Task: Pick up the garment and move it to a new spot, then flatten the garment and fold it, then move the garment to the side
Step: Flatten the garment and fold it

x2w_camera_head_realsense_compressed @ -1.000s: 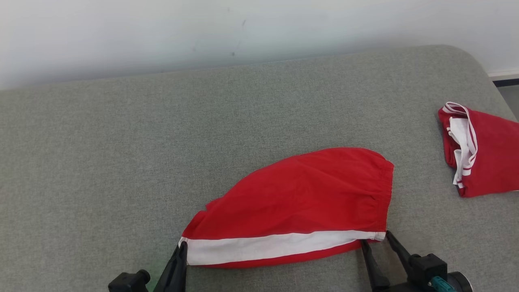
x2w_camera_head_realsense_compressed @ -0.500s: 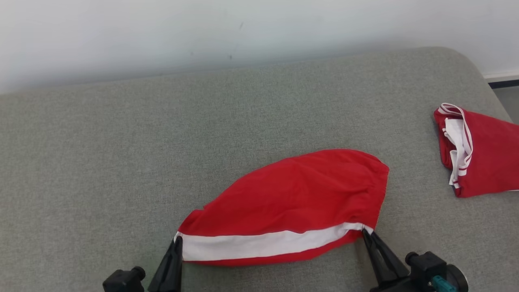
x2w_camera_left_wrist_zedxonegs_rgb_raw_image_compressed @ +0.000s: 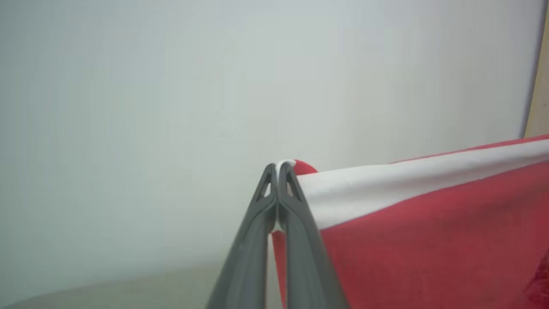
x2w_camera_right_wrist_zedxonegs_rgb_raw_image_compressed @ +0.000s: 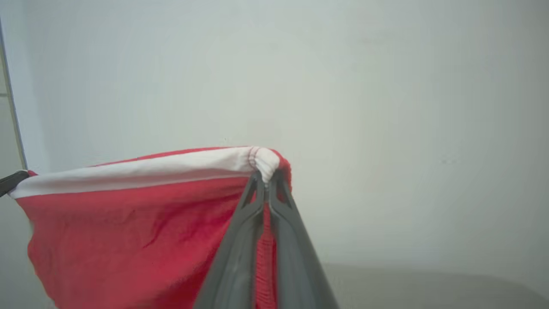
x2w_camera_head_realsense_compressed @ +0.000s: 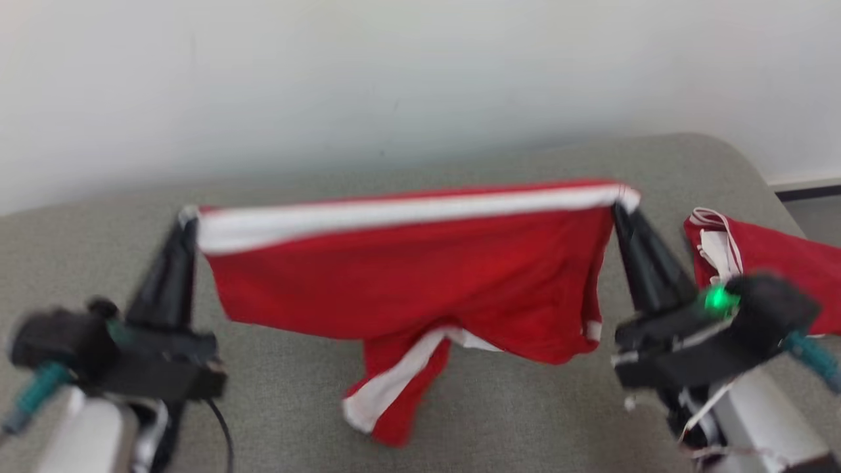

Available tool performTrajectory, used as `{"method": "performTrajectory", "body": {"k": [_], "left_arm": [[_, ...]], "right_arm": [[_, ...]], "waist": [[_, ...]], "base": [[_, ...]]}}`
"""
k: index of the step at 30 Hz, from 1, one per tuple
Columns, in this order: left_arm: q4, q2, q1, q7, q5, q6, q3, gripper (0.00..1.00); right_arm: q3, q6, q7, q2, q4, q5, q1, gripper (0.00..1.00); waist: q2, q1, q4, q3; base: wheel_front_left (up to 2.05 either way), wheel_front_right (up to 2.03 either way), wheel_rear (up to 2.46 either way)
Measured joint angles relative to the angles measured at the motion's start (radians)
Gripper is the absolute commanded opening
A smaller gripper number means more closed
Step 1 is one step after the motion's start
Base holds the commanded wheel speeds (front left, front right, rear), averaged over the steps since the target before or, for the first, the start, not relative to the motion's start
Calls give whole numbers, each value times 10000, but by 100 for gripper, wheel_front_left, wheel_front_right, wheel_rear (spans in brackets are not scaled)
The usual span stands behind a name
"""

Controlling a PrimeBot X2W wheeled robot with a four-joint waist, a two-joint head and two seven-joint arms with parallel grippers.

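Note:
The garment is a pair of red shorts with a white side stripe, hanging in the air above the grey cushioned surface. It is stretched between both grippers along the white stripe, and a loose leg dangles below its middle. My left gripper is shut on the stripe's left corner, its tips pinching white cloth in the left wrist view. My right gripper is shut on the right corner; in the right wrist view the bunched stripe sits at its closed tips.
A second red and white garment lies on the grey surface at the right, just behind my right arm. A pale wall rises behind the surface. The surface's rounded right edge drops off near the floor at far right.
The right gripper closed on the shorts' right corner. Both grippers then lifted the garment off the surface, so it now hangs stretched between them. The head camera also tilted up.

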Motion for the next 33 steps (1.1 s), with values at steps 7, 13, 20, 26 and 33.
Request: {"method": "performTrajectory", "body": {"k": [7,13,20,26,33], "left_arm": [[-589,1839,-2634,88,-167,-6,-347,0],[-867,2824,-4131,731,-376,-6,-305,0],[63,2840,-4485,1674,-662,38,-451,0],[1580,2408,-5608,1503,-631,52,-754,0],[4251,1808,-9633,1172,437,184,-1427,0]], "right_arm": [[445,0,-2,-738,-305,690,-2258,0],[755,2,345,-936,-362,1210,-3500,0],[1699,0,1085,-1068,805,1043,-4771,0],[2475,2,1377,-771,2243,397,-6962,0],[1935,2,311,-267,5714,-1185,-11156,0]], "waist": [[0,0,195,-600],[-1,-1,457,-727],[0,0,544,-117],[0,2,622,1038],[2,5,783,2814]], "base": [[0,0,0],[0,0,0],[0,0,0],[0,0,0],[0,0,0]]}}
